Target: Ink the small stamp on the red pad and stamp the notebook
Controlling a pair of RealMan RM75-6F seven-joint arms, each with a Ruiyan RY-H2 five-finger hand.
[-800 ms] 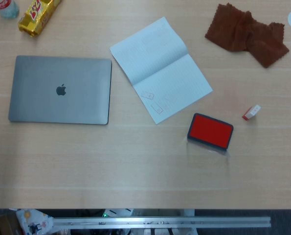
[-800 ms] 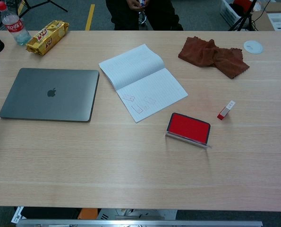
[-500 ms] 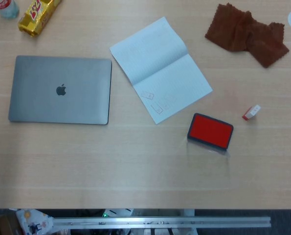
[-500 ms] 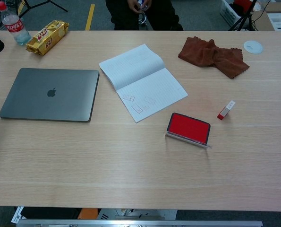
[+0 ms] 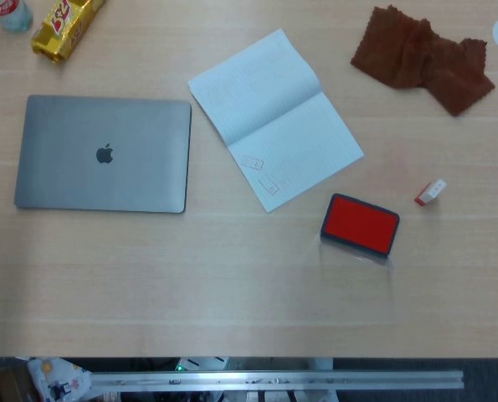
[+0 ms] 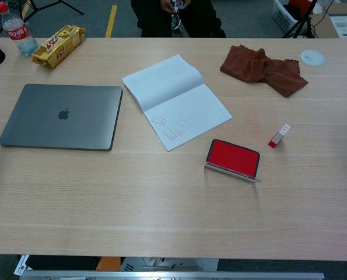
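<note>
Light wood table (image 6: 161, 198) with a bunch of stuff on it: closed laptop (image 6: 61, 116) on the left, open notebook (image 6: 176, 100) in the middle, red pad (image 6: 232, 157) near it, small stamp (image 6: 279, 136) lying to the pad's right. Brown cloth (image 6: 264, 69), white disc (image 6: 312, 57), snack pack (image 6: 58, 45) and bottle (image 6: 16, 29) along the far edge.

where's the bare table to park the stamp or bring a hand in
Widest bare stretch: the near strip of table, in front of the laptop and red pad. A smaller patch lies right of the small stamp, below the brown cloth. It is tightest between notebook, pad and stamp. Neither hand is in view.
</note>
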